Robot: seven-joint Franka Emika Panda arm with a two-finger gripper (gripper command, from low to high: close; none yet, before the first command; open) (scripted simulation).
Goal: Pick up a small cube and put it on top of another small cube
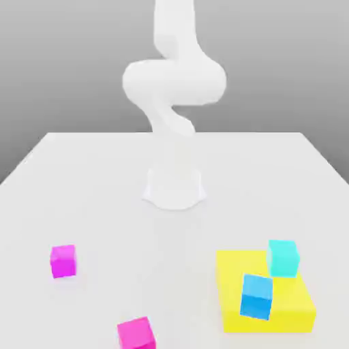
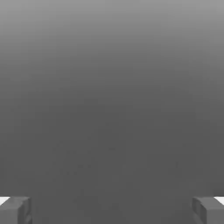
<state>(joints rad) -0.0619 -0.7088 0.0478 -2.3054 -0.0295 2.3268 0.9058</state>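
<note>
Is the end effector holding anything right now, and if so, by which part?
Nothing is held: the end effector is open, its two fingers wide apart with no cube between them.

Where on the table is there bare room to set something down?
Table: bare between magenta cube and yellow slab, also in front of the robot base. Crowded: the slab's top, with blue cube and cyan cube.
</note>
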